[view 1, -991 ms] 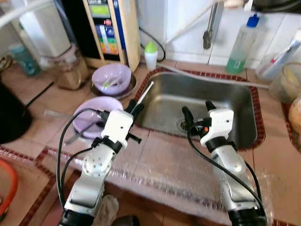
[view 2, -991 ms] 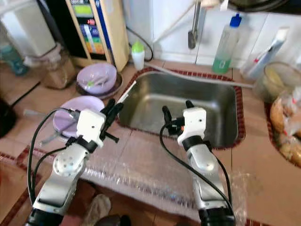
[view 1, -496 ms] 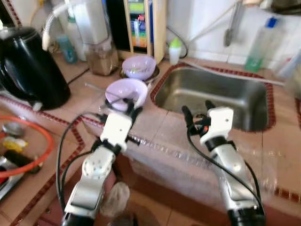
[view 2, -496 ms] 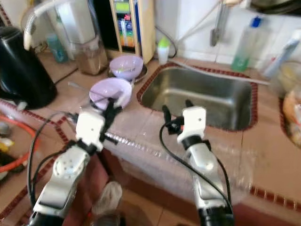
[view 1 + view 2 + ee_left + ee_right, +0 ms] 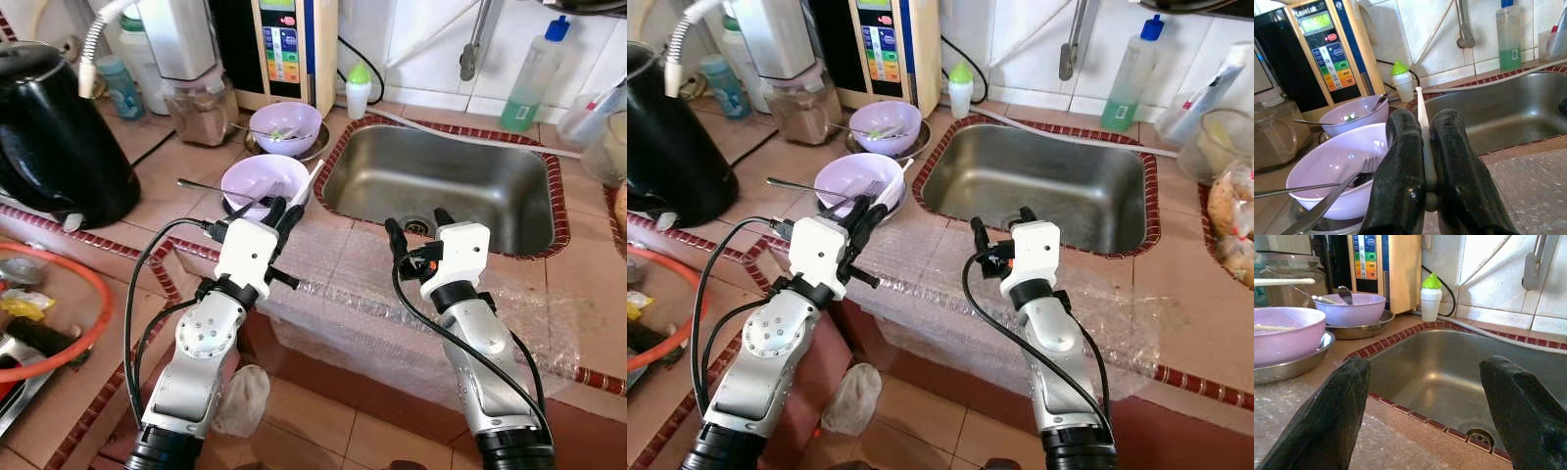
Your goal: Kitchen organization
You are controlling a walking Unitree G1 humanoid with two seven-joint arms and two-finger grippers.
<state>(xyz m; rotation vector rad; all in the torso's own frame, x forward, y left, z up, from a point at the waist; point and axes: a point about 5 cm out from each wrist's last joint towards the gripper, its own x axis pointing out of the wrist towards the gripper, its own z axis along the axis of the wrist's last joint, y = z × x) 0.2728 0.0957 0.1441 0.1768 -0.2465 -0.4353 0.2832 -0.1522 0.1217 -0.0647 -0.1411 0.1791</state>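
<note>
My left gripper (image 5: 283,210) is shut on a thin white stick (image 5: 308,184), which pokes up from between its fingers (image 5: 1403,161). It hovers over the counter just in front of a purple bowl (image 5: 261,182) that holds a fork and sits on a metal plate. A second purple bowl (image 5: 285,125) with utensils stands behind it. My right gripper (image 5: 414,224) is open and holds nothing, over the counter edge at the front of the steel sink (image 5: 470,181); its fingers (image 5: 1327,421) frame the basin.
A black kettle (image 5: 54,137) stands at the left, with an orange ring (image 5: 44,352) below it. A water machine (image 5: 289,44), a jar (image 5: 201,110) and a green-capped bottle (image 5: 360,90) line the back wall. A soap bottle (image 5: 536,64) stands behind the sink. Bubble wrap (image 5: 362,294) covers the counter's front edge.
The whole view has shifted as the camera pulled back and swung, so more counter and the kettle show. Both grippers keep their poses; the left still holds the stick.
</note>
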